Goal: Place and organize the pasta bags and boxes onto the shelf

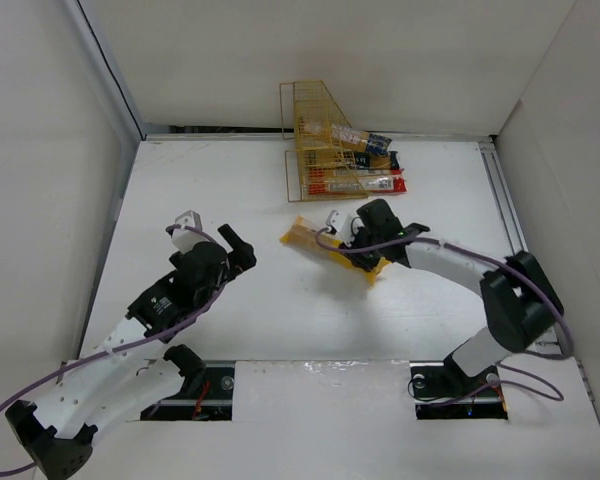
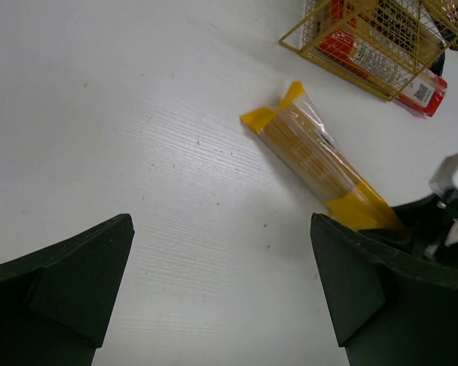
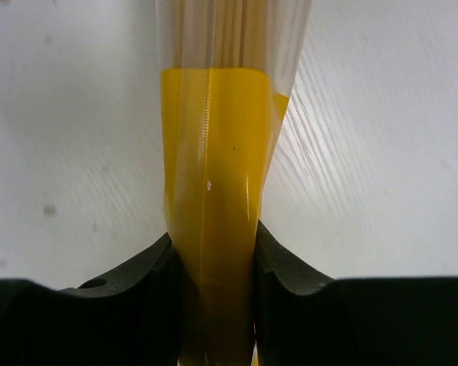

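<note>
With your right gripper (image 3: 212, 252) clamped on one end of the plain yellow bag (image 1: 307, 238), just in front of the shelf (image 1: 325, 150), lift it level and feed it in lengthwise, while the left gripper (image 2: 221, 221) stands wide open.

Shelf (image 1: 325, 140) stands at the far edge of the table (image 1: 280, 320), about mid-width.

Lower tier: box (image 1: 365, 184) lies lengthwise, right end poking out past the shelf's right side. Just behind the box is a second pack (image 1: 382, 158), also sticking out right; which tier it sits on is unclear.

Upper tier: top pack (image 1: 358, 137), likewise overhanging right.

Bag (image 1: 325, 243) lies on the table in front of the shelf, apart from it and slanted, with its left end nearer the shelf and its right end farther forward.

Right gripper (image 1: 365, 262) is at the bag's right end, a finger pressed on either side.

Left gripper (image 1: 240, 250) is in front and well left of the shelf, left of the bag, not touching it.
</note>
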Tool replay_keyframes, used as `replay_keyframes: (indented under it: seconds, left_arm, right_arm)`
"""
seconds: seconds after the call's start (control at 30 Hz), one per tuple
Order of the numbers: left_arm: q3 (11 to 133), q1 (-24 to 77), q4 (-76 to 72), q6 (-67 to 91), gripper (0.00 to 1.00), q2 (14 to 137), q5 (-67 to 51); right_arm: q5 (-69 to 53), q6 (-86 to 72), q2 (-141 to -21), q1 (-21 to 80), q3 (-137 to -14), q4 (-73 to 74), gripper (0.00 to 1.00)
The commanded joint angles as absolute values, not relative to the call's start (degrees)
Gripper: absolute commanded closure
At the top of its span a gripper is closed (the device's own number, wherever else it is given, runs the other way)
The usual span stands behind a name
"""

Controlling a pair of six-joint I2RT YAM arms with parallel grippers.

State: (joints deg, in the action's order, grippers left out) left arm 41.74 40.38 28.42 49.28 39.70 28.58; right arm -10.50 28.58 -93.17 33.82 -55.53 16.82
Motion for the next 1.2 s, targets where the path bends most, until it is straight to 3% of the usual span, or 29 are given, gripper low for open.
replay_keyframes:
  seconds: [0.0, 0.17, 0.43, 0.67, 0.83, 1.17]
  left_arm:
    - [43.6, 40.2, 26.7, 50.2, 0.00, 39.6, 31.2]
    - [44.2, 40.2, 24.6, 49.0, 0.00, 40.8, 31.7]
    - [47.6, 40.2, 24.1, 46.8, 0.00, 44.7, 34.0]
    - [48.7, 39.6, 18.2, 42.6, 0.00, 47.8, 30.0]
    - [49.3, 37.2, 13.5, 39.7, 0.00, 53.9, 23.6]
    - [54.6, 33.9, 14.1, 37.5, 0.00, 66.0, 21.5]
  right_arm:
    - [-2.4, 31.7, -79.0, 32.3, -56.0, 15.6, 1.00]
    - [8.9, 34.3, -62.5, 31.6, -55.4, 12.0, 1.00]
    - [20.3, 36.0, -52.8, 26.5, -58.8, 11.3, 1.00]
    - [9.7, 40.2, -58.5, 13.5, -63.6, 7.5, 1.00]
    - [-10.1, 42.8, -68.1, 4.8, -68.8, 3.2, 1.00]
    - [-33.3, 48.6, -88.5, 2.4, -81.9, 1.0, 1.00]
